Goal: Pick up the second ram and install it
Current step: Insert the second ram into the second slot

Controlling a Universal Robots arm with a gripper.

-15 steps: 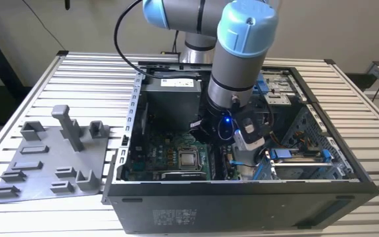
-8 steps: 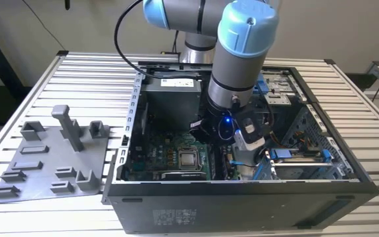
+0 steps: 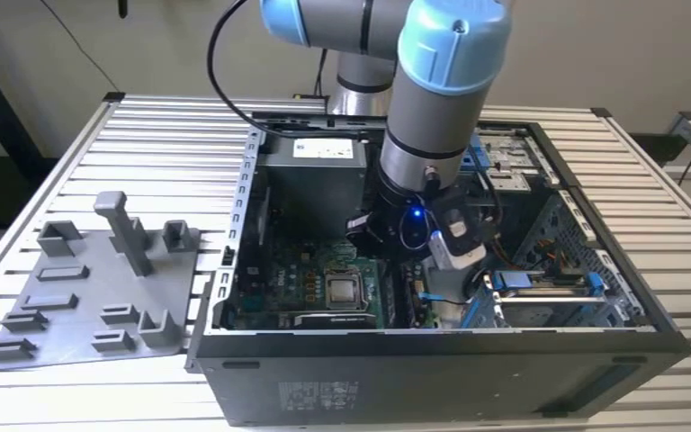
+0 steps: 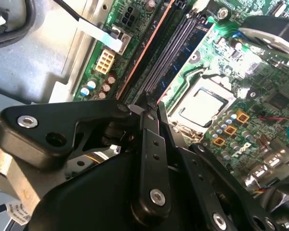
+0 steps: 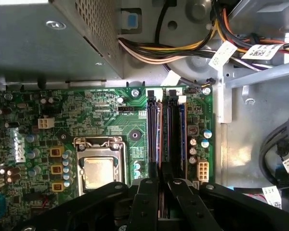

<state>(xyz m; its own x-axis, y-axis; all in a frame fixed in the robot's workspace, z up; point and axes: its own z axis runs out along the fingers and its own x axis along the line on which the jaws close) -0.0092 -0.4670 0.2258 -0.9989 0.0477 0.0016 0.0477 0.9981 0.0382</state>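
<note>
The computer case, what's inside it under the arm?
Inside the computer case: a green motherboard with processor socket and memory slots. The hand covers the slots' near ends.

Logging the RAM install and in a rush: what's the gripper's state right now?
Gripper: fingers close together above the motherboard's memory slots, apparently pinching a thin stick; whether it is the second ram cannot be told.

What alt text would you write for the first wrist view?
The fingers reach down over the memory slots of a green motherboard inside a computer case. A silver processor socket sits beside the slots, with cable bundles beyond the board.
</note>
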